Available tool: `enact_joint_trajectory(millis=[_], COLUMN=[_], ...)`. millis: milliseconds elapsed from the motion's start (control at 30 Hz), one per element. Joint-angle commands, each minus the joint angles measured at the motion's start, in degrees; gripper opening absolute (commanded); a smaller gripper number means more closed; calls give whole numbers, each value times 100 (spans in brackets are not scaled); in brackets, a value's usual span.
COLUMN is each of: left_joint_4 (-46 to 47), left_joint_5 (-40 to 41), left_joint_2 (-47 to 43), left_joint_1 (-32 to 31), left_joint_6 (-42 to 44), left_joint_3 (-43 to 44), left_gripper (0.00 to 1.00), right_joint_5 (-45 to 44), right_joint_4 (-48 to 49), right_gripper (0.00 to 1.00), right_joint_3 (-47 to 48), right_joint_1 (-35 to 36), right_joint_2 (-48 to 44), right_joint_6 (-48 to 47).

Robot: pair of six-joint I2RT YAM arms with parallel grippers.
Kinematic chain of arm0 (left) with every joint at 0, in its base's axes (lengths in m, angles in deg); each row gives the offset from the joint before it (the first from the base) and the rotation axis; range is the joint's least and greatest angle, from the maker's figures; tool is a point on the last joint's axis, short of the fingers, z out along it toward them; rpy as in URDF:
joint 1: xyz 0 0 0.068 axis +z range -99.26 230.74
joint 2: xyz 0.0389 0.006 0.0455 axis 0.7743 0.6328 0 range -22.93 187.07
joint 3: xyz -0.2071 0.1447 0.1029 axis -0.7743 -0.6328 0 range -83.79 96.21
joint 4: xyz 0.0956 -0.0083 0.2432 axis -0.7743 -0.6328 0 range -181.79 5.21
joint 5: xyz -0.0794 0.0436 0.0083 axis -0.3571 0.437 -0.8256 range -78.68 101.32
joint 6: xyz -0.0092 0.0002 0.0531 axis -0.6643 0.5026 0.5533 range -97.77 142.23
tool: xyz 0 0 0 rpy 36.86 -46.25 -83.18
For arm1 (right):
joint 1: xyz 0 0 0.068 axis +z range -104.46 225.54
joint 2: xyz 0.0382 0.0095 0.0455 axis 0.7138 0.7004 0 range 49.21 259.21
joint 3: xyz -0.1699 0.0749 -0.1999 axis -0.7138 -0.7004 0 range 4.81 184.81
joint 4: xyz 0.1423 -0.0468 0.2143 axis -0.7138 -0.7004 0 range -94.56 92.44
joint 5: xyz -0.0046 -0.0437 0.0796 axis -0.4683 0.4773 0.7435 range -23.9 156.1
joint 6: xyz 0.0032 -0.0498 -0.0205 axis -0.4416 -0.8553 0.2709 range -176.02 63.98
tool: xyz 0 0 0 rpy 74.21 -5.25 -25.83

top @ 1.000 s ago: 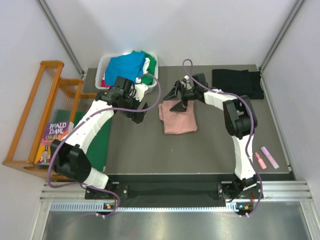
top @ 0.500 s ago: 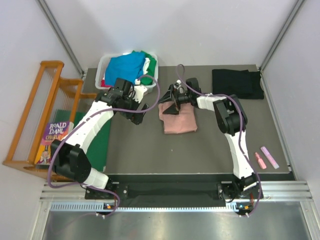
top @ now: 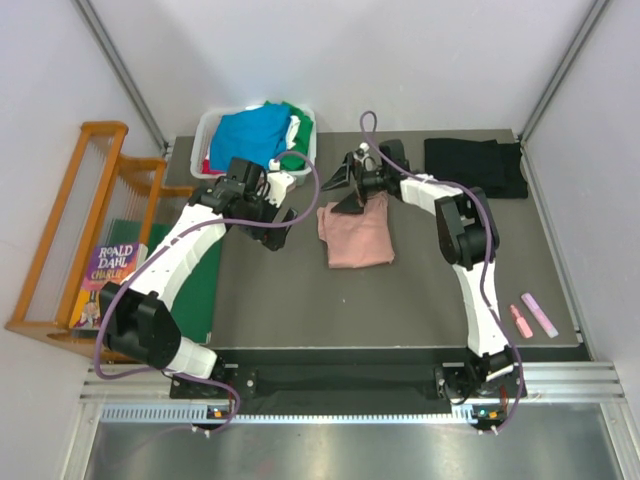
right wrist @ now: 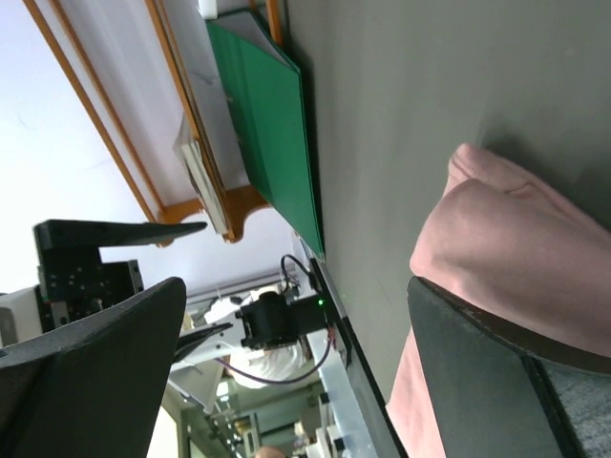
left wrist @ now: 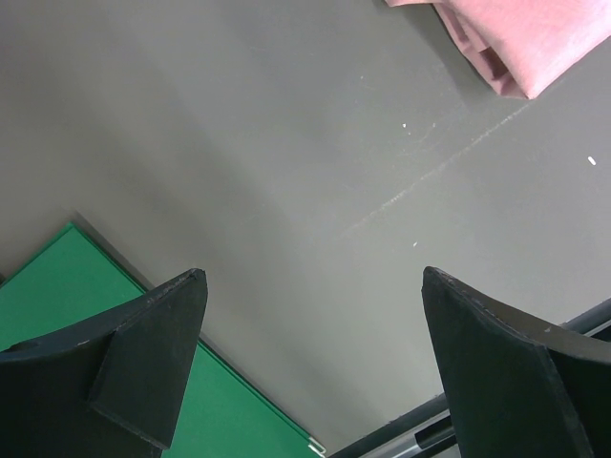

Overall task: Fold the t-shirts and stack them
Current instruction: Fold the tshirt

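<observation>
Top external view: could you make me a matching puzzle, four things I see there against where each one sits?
Things: 1 dusty-pink folded cloth t-shirt; 2 black folded cloth t-shirt; 3 bright blue cloth t-shirt; 4 two small pink sticks.
Places: A in the white plastic bin; B near right edge of the grey table; C far right corner; D middle.
Pairs: 1-D, 2-C, 3-A, 4-B.

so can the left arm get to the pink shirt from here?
Probably yes. The left pincer hangs open over bare table beside the pink shirt, with nothing between them. The right pincer, also open, is at the shirt's far edge, so the left side looks free.
</observation>
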Motion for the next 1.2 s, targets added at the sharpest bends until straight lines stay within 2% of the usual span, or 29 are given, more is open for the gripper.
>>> enact_joint_trajectory(millis=[0, 133, 267, 367, 533, 633, 700, 833, 867, 1033, 1167], left_joint_4=[188, 162, 144, 144, 153, 162, 179, 250, 258, 241, 223], left_joint_5=[-116, -54, -80, -107, -133, -107, -142, -133, -151, -151, -124], left_joint_2=[-227, -218, -227, -245, -297, -315, -324, -324, -306, -280, -288], left_joint_1=[30, 30, 30, 30, 30, 30, 30, 30, 30, 30, 30], left_joint_6=[-59, -15, -15, -24, -33, -42, -42, -59, -68, -50, -50], left_joint_3=[-45, -36, -62, -98, -106, -98, -133, -212, -229, -212, -212], left_gripper=[99, 99, 99, 99, 99, 99, 99, 99, 99, 99, 99], right_joint_5=[100, 100, 143, 161, 152, 21, -85, -331, -340, -323, -296], right_joint_4=[383, 577, 507, 331, 296, -186, -328, 275, 574, 1102, 1438], right_gripper=[100, 100, 100, 100, 100, 100, 99, 100, 100, 100, 100], right_joint_3=[232, 294, 373, 338, -171, -680, -1338, -3034, -3629, -4758, -4839], right_joint_1=[-96, -113, -218, -350, -526, -562, -553, -535, -527, -535, -535], right_joint_2=[316, 860, 1020, 705, -665, -1562, -2262, -3250, -3356, -3358, -3033], right_joint_6=[199, 384, 366, 217, -11, -519, -749, -576, -531, -505, -433])
